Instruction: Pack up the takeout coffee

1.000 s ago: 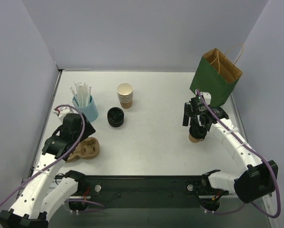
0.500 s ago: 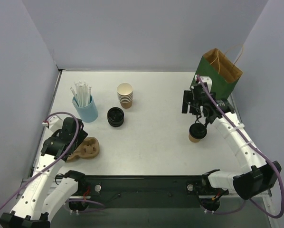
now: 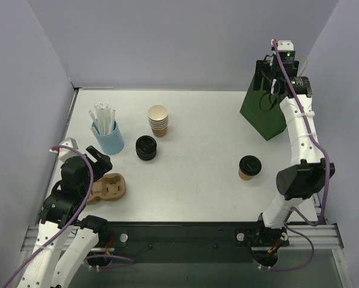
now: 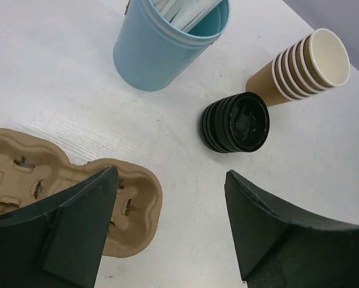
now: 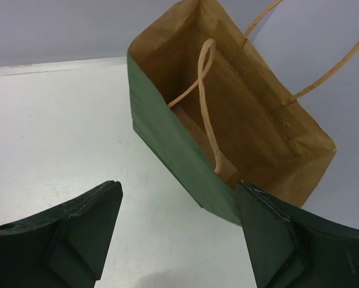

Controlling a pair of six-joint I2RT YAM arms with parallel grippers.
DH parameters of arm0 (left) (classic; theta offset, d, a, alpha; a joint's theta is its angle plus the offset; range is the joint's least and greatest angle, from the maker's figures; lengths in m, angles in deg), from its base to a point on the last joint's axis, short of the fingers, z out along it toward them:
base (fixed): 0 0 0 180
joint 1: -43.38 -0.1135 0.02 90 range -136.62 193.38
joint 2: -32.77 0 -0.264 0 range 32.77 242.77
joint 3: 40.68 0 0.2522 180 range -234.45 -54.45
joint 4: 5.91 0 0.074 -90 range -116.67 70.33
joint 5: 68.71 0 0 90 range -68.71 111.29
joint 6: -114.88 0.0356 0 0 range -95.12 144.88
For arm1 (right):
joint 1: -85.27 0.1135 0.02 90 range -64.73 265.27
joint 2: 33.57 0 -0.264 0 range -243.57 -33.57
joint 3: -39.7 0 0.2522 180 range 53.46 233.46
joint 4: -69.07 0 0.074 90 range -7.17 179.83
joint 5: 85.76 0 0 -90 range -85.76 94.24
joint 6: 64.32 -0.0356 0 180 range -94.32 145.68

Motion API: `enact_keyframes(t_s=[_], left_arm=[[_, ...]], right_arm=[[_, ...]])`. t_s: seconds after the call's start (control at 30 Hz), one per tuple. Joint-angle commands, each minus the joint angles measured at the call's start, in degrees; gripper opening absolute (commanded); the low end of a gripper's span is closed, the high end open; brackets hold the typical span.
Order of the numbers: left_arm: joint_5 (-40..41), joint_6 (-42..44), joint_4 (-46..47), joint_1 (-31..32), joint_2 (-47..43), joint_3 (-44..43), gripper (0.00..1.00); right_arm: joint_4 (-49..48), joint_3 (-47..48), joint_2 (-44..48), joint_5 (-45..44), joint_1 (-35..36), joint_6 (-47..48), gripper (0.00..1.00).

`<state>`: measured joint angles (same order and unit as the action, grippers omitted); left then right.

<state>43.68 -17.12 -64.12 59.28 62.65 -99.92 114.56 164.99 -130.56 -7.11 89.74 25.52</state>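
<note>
Takeout coffee (image 3: pixel 249 167): upright on the surface (image 3: pixel 197 180), near right, axis vertical, black lid up. Right gripper (image 5: pixel 178 192): wide, empty, above green paper bag (image 5: pixel 167 153), far right. Left gripper (image 4: pixel 170 180): wide, empty, over cup carrier (image 4: pixel 47 174).

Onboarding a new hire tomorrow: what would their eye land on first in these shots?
Probably the green paper bag at the far right of the table, with the right gripper open above its mouth. Next, the lidded takeout coffee standing alone right of centre, touched by nothing. At left sits a cluster: blue cup of straws, stacked tan cups, black lids and a pulp carrier by the open left gripper.
</note>
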Motion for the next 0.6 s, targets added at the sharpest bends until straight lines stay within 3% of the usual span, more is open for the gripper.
enact_keyframes(t_s=[0.0, 0.17, 0.37, 0.47, 0.5, 0.57], left_arm=[[-4.80, 6.92, 7.16, -0.26, -0.88, 3.80, 0.81], [-9.20, 9.03, 9.55, -0.26, -0.89, 4.34, 0.81], [-6.92, 9.65, 9.03, -0.34, -0.97, 4.08, 0.81], [-7.36, 9.83, 9.47, -0.34, -1.59, 4.34, 0.81], [-7.36, 9.92, 9.55, -0.26, -1.76, 4.43, 0.81], [-7.19, 10.01, 9.47, -0.34, -1.94, 4.43, 0.81]], right_arm=[[1.76, 5.54, -3.82, 6.93, -4.28, 4.47, 0.79], [1.59, 6.86, -7.77, 19.07, -8.16, 5.35, 0.80], [1.50, 6.07, -11.20, 19.17, -8.78, 10.09, 0.75], [1.50, 7.21, -12.61, 20.13, -9.21, 12.02, 0.53], [1.41, 7.56, -13.04, 20.75, -9.30, 12.55, 0.39], [1.23, 8.70, -13.40, 21.11, -9.39, 13.43, 0.29]])
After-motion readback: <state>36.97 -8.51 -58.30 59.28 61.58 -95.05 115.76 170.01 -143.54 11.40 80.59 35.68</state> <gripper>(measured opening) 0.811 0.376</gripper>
